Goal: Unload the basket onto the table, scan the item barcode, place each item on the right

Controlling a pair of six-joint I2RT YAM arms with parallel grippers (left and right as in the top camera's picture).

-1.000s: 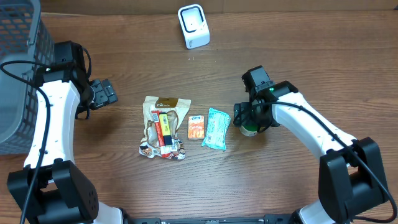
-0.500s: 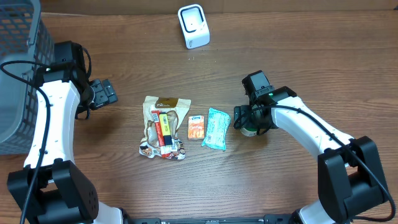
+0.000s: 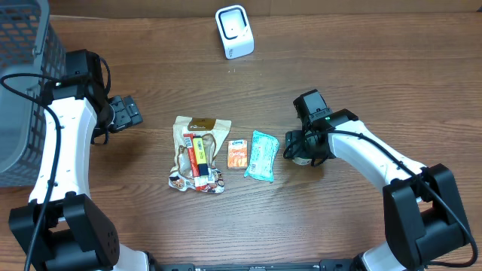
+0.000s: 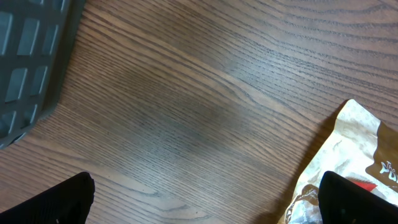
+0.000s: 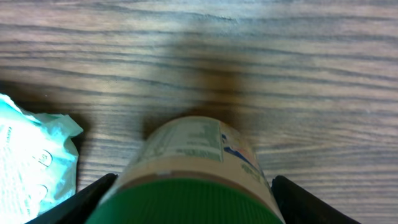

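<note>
Right gripper (image 3: 302, 148) straddling the jar (image 5: 193, 146) mid-table.
Its fingers (image 5: 90, 198) flank the green-lidded jar, which sits just right of a teal packet (image 3: 262, 156); whether they clamp it I cannot tell. Left gripper (image 3: 129, 111) hovers splayed and empty, left of the bag (image 3: 198, 154). Scanner (image 3: 234, 31) sits at the table's (image 3: 361, 68) far edge, the basket (image 3: 22, 83) at its far left corner.

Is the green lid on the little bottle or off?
On. The green lid sits over the top of the bottle, with no opening showing.
</note>
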